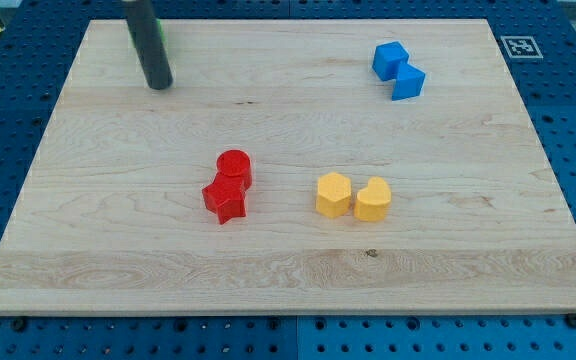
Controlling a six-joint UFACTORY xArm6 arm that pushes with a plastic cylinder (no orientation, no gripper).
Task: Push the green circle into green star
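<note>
My tip rests on the wooden board near the top left corner of the view. Only a thin green sliver shows at the right edge of the rod, well above the tip. The rod hides the rest of it, so I cannot tell its shape, nor whether it is one green block or two. No other green block shows anywhere on the board.
A red circle touches a red star at the board's middle. A yellow hexagon and a yellow heart sit to their right. Two blue blocks touch at the top right.
</note>
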